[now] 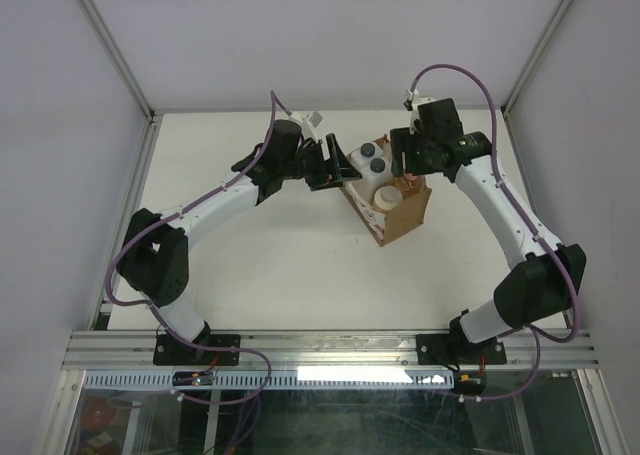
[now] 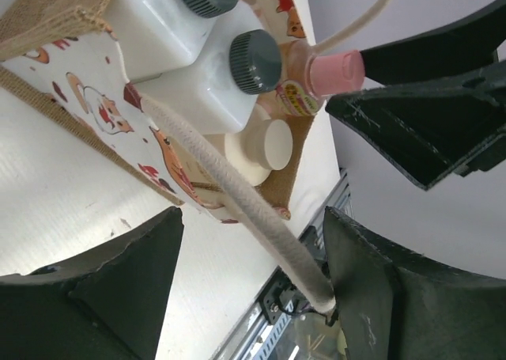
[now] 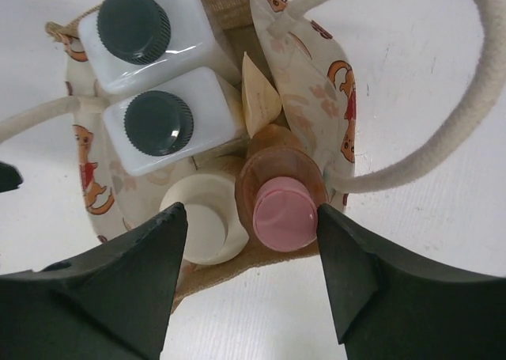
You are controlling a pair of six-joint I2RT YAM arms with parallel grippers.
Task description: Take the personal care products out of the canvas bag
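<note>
The canvas bag (image 1: pixel 405 215) stands open at mid-table and holds all the bottles. In the right wrist view two white squarish bottles with dark caps (image 3: pixel 146 36) (image 3: pixel 166 126), a cream bottle (image 3: pixel 202 221) and the peach-orange bottle with pink cap (image 3: pixel 285 214) stand upright inside. My right gripper (image 3: pixel 251 217) is open above the bag, its jaws straddling the cream bottle and the pink cap. My left gripper (image 2: pixel 253 241) is open at the bag's left side. A cream loop handle (image 2: pixel 237 202) runs between its fingers and rests against the right one.
The white table (image 1: pixel 280 265) is walled by pale panels with aluminium posts. A metal rail (image 1: pixel 330 350) runs along the near edge. The bag's other handle (image 3: pixel 466 115) loops out to the right. The right gripper's dark fingers (image 2: pixel 419 130) show in the left wrist view.
</note>
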